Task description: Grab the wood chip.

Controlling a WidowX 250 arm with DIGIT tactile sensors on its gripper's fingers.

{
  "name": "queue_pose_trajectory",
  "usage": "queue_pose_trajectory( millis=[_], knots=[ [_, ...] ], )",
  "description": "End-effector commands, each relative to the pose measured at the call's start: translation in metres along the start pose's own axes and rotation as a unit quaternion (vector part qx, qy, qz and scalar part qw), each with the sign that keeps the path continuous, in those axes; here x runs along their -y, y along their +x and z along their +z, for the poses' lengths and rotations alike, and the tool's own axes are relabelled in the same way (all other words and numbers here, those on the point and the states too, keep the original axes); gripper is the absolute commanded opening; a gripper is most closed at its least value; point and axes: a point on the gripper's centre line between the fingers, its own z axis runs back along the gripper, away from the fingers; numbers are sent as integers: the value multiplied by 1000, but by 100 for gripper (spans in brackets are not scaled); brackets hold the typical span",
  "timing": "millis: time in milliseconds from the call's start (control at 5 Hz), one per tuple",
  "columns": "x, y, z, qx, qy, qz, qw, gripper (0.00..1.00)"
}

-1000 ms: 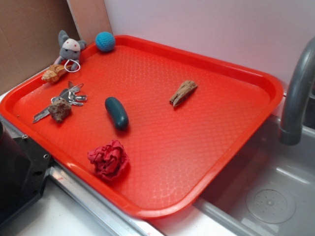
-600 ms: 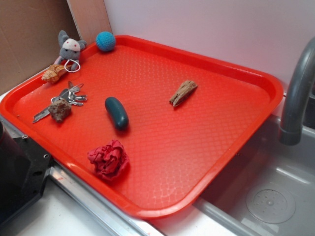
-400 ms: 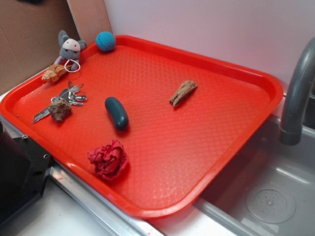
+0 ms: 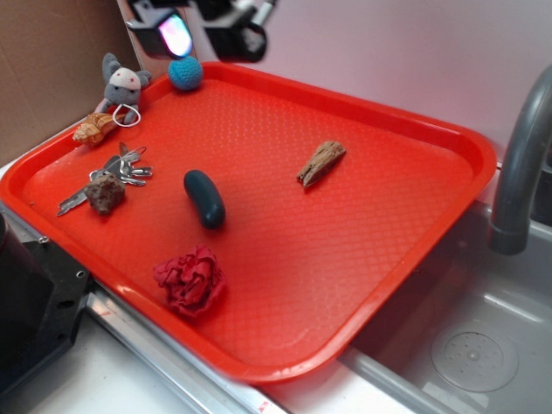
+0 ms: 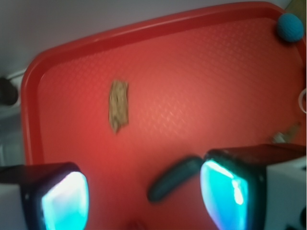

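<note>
The wood chip (image 4: 321, 162) is a small rough light-brown splinter lying on the red tray (image 4: 362, 276), right of centre. The wrist view shows the wood chip (image 5: 118, 105) ahead and to the left, on the tray (image 5: 33, 96). My gripper (image 4: 207, 33) hangs high over the tray's far left corner, well away from the chip. It is open, with nothing between the fingers. In the wrist view the gripper (image 5: 144, 199) shows two glowing teal pads (image 5: 64, 201) set wide apart.
A teal oval (image 4: 204, 198) lies mid-tray, seen from the wrist as the teal oval (image 5: 172, 178). A dark rock (image 4: 105, 193), keys (image 4: 125, 168), seashell (image 4: 93, 129), grey plush (image 4: 122, 86), blue ball (image 4: 185, 73) and red crumpled cloth (image 4: 191, 280) sit left. A sink (image 4: 474, 345) and faucet (image 4: 522, 164) stand right.
The gripper has come into the exterior view at the top left; earlier frames showed no gripper. Nothing on the tray has moved.
</note>
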Motion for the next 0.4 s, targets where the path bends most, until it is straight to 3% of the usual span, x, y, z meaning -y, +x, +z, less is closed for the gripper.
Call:
queue_pose_trajectory(
  millis=[0,200],
  knots=[
    [12,25,-46,5,23,45,999,100],
    [14,29,-68,-1,31,41,999,100]
  ],
)
